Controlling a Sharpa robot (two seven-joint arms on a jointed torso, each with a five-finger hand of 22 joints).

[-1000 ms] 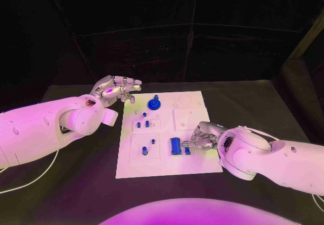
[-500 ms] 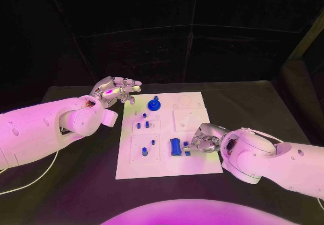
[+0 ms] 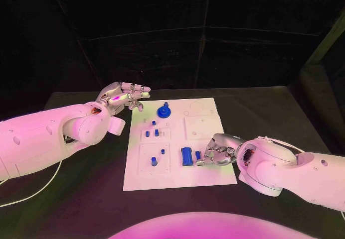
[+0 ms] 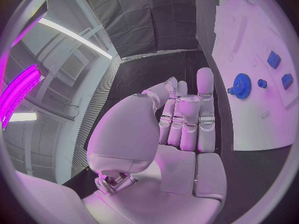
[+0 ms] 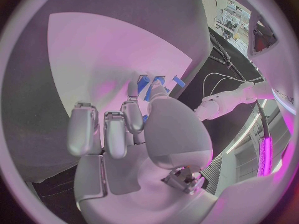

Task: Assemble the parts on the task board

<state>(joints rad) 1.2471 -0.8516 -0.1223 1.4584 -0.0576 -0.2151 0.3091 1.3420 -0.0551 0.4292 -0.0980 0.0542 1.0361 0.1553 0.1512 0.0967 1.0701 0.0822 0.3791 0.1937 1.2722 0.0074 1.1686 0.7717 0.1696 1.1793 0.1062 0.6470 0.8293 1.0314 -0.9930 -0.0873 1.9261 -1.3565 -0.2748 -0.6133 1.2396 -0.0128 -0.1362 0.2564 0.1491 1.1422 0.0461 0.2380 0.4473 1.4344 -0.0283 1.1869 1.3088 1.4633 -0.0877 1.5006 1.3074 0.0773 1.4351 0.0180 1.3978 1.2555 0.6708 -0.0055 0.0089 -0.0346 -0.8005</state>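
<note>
Slightly nearer its body, the right silver hand [image 3: 219, 151] is curled over small blue parts [image 3: 198, 155] on the white rectangular task board [image 3: 205, 177]; whether anything is held cannot be told. The left silver hand [image 3: 123, 94] is held empty, fingers loosely apart.

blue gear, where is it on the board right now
In the head view the blue gear sits at the far left end of the task board, just right of the left hand, which is not touching it.

The task board [image 3: 205, 117] looks like smooth matt white plastic, and the parts [image 3: 187, 155] on it are glossy blue plastic. Around the board the desk [image 3: 273, 109] is matt black. Both arms wear glossy white shells; the fingers [image 4: 206, 117] look like satin silver metal.
</note>
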